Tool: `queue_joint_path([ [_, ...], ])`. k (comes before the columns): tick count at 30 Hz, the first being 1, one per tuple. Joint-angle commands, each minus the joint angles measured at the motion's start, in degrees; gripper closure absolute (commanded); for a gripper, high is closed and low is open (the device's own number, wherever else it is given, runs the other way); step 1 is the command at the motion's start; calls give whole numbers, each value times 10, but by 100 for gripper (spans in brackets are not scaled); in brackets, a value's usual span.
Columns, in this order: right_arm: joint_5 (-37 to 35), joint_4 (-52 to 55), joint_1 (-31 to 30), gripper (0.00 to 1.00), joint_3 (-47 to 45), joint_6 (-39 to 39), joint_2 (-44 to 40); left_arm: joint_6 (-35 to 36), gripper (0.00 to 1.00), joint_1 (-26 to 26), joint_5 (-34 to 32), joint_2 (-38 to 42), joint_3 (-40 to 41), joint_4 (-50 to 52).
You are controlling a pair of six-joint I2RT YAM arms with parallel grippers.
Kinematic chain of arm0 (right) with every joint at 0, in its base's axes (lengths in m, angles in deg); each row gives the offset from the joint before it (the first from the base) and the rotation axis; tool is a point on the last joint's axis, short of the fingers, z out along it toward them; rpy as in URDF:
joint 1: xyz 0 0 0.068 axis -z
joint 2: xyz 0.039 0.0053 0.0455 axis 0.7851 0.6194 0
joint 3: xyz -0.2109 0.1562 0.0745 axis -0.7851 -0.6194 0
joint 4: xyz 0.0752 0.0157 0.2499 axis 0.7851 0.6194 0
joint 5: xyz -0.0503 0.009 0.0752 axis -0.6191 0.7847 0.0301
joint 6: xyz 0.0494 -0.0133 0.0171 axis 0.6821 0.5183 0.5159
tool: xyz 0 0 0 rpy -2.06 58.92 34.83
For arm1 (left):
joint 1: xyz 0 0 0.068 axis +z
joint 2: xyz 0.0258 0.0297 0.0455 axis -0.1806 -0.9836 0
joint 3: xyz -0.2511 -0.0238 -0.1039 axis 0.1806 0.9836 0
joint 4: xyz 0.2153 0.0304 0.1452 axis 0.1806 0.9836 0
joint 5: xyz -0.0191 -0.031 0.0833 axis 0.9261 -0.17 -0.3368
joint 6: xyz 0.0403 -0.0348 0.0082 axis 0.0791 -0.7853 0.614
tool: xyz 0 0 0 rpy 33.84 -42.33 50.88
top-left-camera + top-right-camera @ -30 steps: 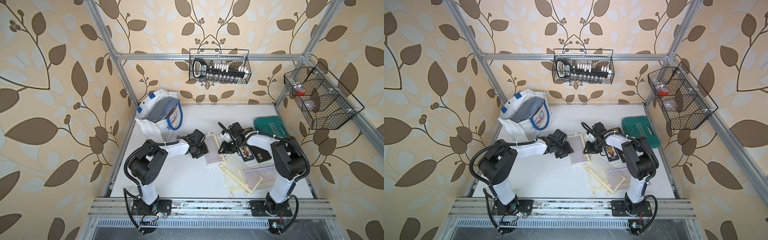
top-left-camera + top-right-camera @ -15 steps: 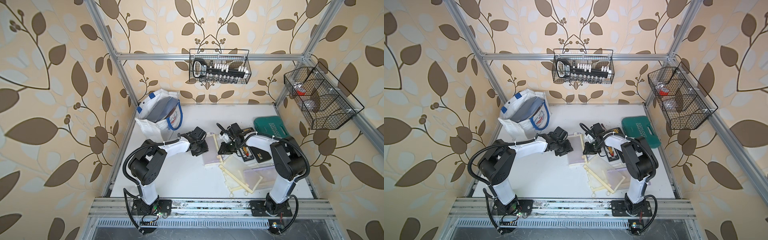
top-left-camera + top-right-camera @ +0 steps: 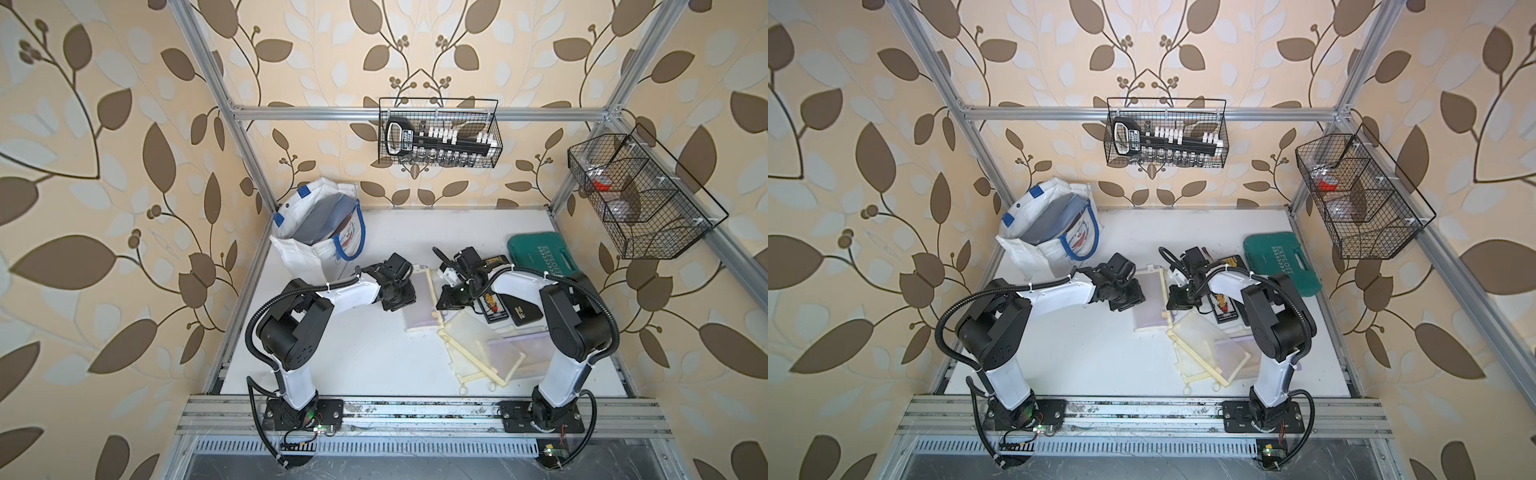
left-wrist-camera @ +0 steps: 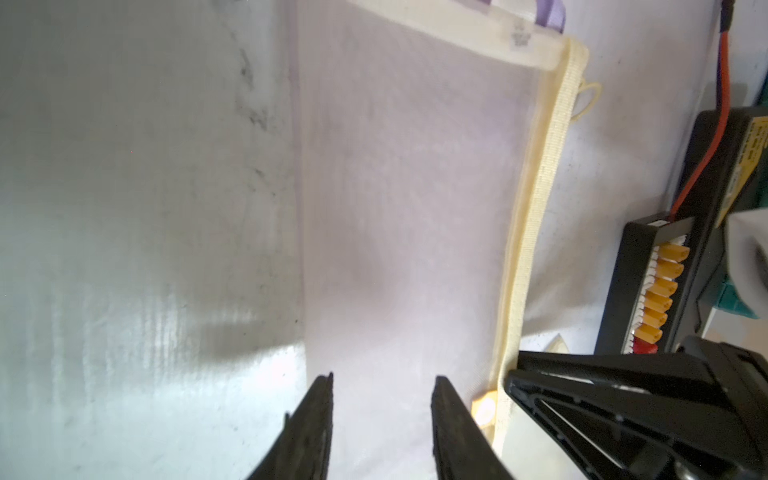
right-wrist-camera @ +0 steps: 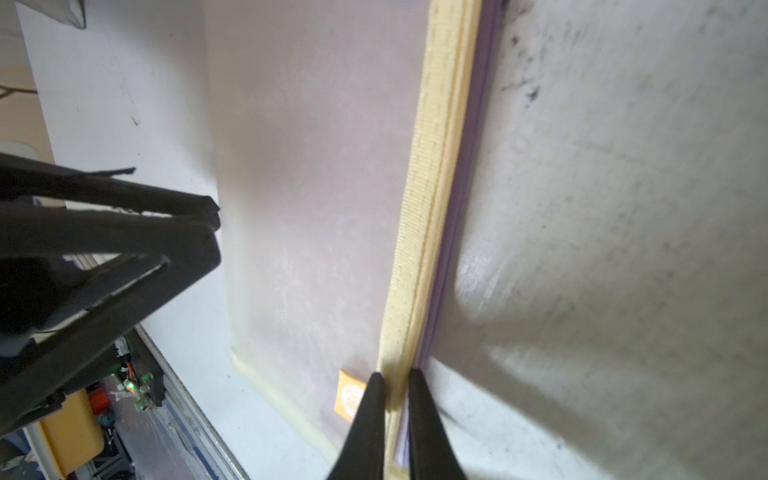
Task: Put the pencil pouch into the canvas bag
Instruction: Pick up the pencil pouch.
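Meanwhile, the right gripper point(image 5: 392, 376) pinched the cream zipper edge of the pencil pouch point(image 5: 316, 187); the left gripper point(image 4: 382, 380) stood partly open over its mesh, near the middle of the counter point(image 3: 365, 353).

Three pouches point(image 3: 417, 307), one canvas bag point(image 3: 299, 257), one teal case point(image 3: 540, 257), two baskets point(image 3: 656, 237)

The pencil pouch point(image 3: 420, 309) lay flat on the white counter point(image 3: 365, 357), the left gripper point(image 3: 404, 301) at one long edge, the right gripper point(image 3: 446, 302) at the other. The canvas bag point(image 3: 299, 253) stood open behind.
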Motion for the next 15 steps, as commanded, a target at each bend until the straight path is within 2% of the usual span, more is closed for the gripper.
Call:
queue_joint_path([
  [1, 4, 4, -4, 91, -7, -5, -3, 25, 59, -3, -32, 24, -5, 27],
  [15, 2, 6, -8, 99, -7, -9, 4, 25, 61, -2, -26, 7, -5, 17],
])
